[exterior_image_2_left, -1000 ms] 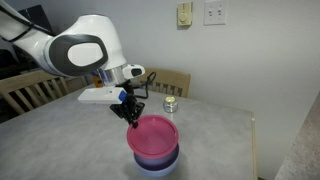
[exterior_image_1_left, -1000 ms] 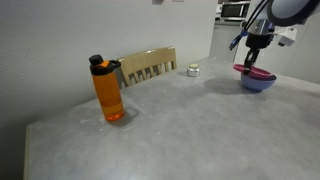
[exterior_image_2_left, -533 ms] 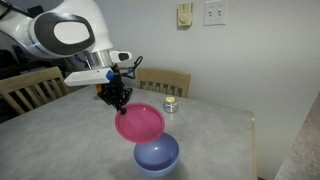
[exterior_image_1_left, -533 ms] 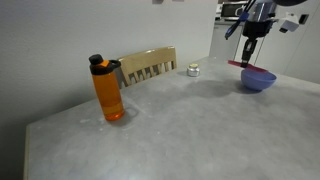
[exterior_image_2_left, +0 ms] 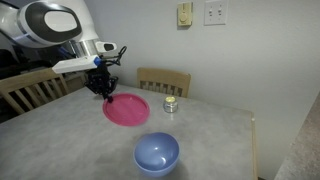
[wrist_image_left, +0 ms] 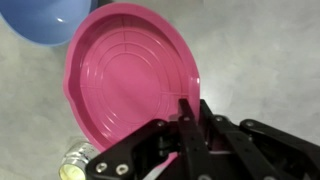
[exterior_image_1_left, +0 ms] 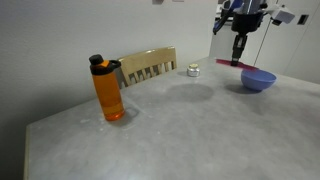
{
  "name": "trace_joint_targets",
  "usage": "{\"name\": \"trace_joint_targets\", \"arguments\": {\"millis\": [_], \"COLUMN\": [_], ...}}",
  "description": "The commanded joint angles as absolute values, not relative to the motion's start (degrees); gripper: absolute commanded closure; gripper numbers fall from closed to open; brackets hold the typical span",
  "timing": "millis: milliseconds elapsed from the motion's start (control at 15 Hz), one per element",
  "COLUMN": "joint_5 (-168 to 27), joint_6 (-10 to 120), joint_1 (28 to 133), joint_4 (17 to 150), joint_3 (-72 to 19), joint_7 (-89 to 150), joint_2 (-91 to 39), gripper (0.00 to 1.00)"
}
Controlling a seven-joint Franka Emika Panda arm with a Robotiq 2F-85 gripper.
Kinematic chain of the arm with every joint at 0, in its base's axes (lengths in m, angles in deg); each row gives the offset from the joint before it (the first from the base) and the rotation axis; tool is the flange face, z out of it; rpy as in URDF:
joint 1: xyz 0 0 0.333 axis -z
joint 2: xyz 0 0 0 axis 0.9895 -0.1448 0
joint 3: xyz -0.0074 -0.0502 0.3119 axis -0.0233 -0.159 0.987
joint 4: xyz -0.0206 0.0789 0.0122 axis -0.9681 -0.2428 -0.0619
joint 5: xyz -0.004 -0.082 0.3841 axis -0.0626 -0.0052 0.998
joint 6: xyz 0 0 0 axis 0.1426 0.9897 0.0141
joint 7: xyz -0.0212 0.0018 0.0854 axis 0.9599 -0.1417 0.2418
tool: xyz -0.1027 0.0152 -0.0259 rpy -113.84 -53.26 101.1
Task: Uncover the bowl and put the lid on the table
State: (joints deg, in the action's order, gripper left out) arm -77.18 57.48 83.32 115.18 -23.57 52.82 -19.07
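the gripper (exterior_image_2_left: 103,90) is holding the lid (exterior_image_2_left: 127,109) by its rim, with the jaws narrowed onto the thin pink edge. the wrist view is showing this grip most clearly. the lid is hanging in the air, nearly level. it is reaching out sideways from the gripper rather than sitting under it. the bowl (exterior_image_2_left: 157,153) is standing uncovered on the desk (exterior_image_2_left: 60,140). it is lower than the gripper and lying beyond the lid's far edge, apart from the lid. bare desk is lying directly beneath the lid. a small jar (exterior_image_2_left: 170,104) is standing on the desk, off to one side of the gripper and apart from the lid. the round disc is giving no long axis to line up. the coming move is probably further sideways, with a little lowering. the far edge is pointing toward the bowl, so it is likely needing to stay clear of the bowl's rim on the way down.
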Motion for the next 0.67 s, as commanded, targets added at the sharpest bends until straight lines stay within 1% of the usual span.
{"name": "trace_joint_targets", "arguments": {"millis": [0, 333, 600], "joint_5": [-76.41, -71.38, -66.37], "joint_6": [56.16, 56.48, 58.5], "joint_1": [82.65, 82.11, 80.72], "joint_4": [113.27, 113.5, 112.28], "joint_3": [-22.77, -21.33, -19.73], "joint_7": [50.57, 49.39, 45.08], "joint_2": [-19.78, -19.61, -21.9], "gripper": [0.97, 0.97, 0.97]}}
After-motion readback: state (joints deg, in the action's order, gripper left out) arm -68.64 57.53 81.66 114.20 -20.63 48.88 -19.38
